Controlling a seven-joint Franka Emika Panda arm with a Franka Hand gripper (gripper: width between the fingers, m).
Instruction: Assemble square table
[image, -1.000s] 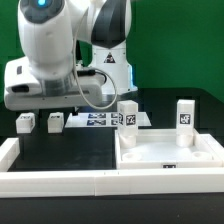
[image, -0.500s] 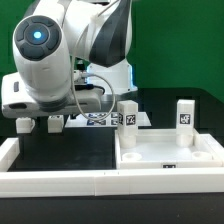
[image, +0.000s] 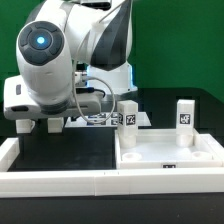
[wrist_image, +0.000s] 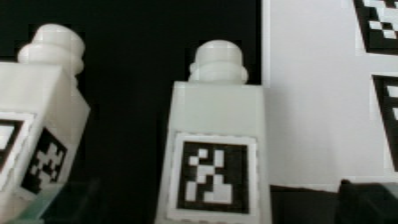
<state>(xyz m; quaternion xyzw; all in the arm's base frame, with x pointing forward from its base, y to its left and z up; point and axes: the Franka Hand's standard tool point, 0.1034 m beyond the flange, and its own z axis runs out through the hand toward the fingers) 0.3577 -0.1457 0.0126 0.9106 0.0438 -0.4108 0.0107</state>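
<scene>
The arm's tool (image: 42, 118), spread open and empty, has dropped over a loose leg (wrist_image: 214, 130) on the bench (image: 80, 150), apparently readying a pickup, with the square table panel (image: 165, 158) lying alongside.

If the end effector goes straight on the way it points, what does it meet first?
Probably the white leg centred in the wrist view, in line with the end effector; a second leg is beside it. Depth is unclear.
</scene>
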